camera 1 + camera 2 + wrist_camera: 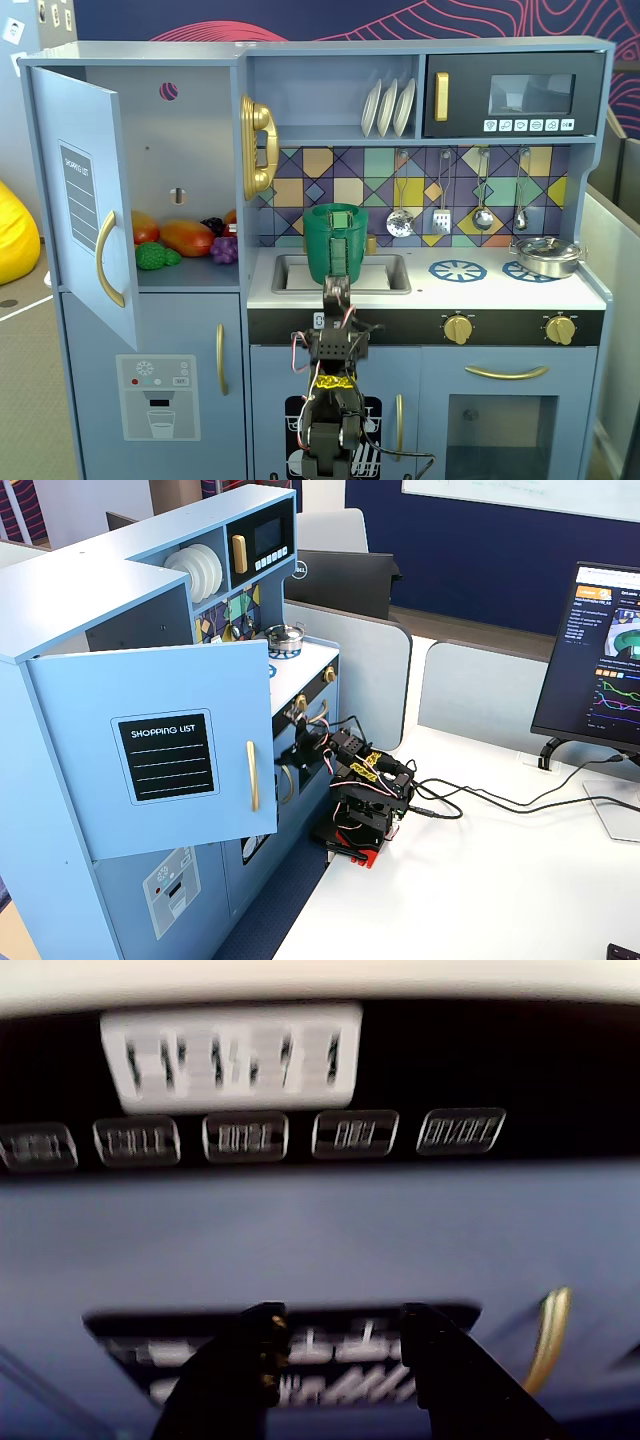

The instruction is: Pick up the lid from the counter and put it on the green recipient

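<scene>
Toy kitchen with folded arm, front and side views. The gripper (340, 1312) is pointing at the cabinet front, low down. Its two dark fingers (262, 1345) are standing apart with nothing between them, framing the dark dishwasher window (330, 1345) under the black control strip (250, 1138). The green recipient (335, 245) is standing upright in the sink (390, 272), above and beyond the claw, directly behind the raised arm link (337, 292) in a fixed view. No separate lid is showing on the white counter (440, 290). A paler green band is crossing the pot's mouth, and whether that is the lid seated there or only the rim cannot be told. The silver pan (545, 257) is sitting well to the right on the hob. Judgement: any reach is calling for the claw to rise over the counter edge and go straight ahead, not sideways.
</scene>
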